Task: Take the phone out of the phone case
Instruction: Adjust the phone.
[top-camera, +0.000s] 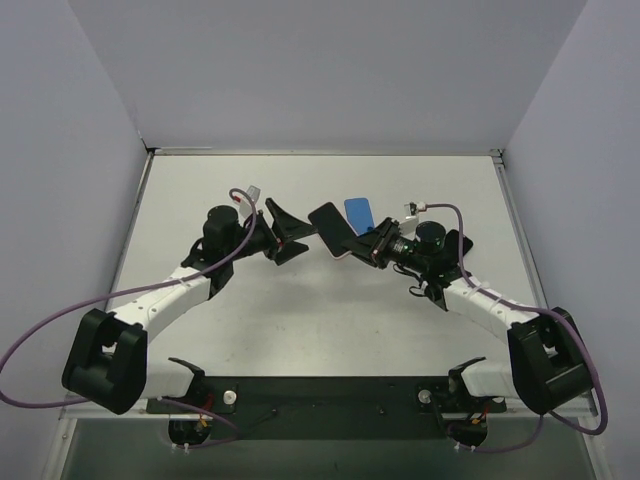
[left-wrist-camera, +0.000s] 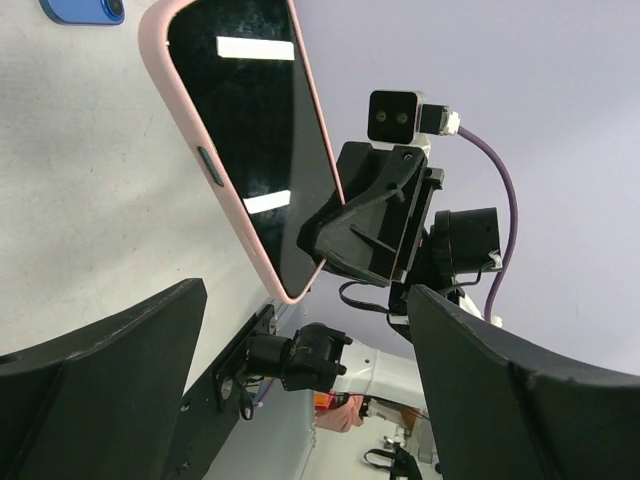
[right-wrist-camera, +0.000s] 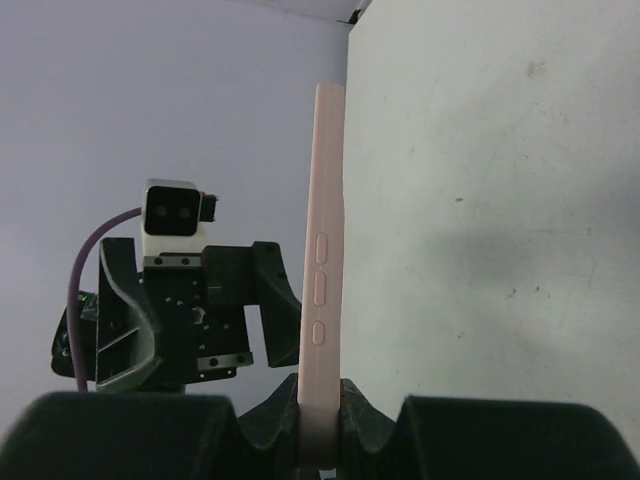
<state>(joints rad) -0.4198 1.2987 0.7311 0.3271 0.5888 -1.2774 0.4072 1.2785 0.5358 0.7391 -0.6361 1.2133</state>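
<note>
The phone (top-camera: 333, 232), black screen in a pink case, is held in the air above the table's middle, tilted. My right gripper (top-camera: 362, 245) is shut on its lower end. In the right wrist view the pink case (right-wrist-camera: 320, 290) stands edge-on, its side buttons showing, clamped between the jaws of the right gripper (right-wrist-camera: 320, 425). My left gripper (top-camera: 290, 232) is open and empty, facing the phone from the left without touching it. In the left wrist view the screen (left-wrist-camera: 255, 130) and pink rim (left-wrist-camera: 190, 120) sit just beyond the open left gripper (left-wrist-camera: 308, 300).
A blue flat object (top-camera: 358, 211) lies on the white table (top-camera: 300, 320) just behind the phone; its corner also shows in the left wrist view (left-wrist-camera: 85, 10). Grey walls enclose the table at the back and both sides.
</note>
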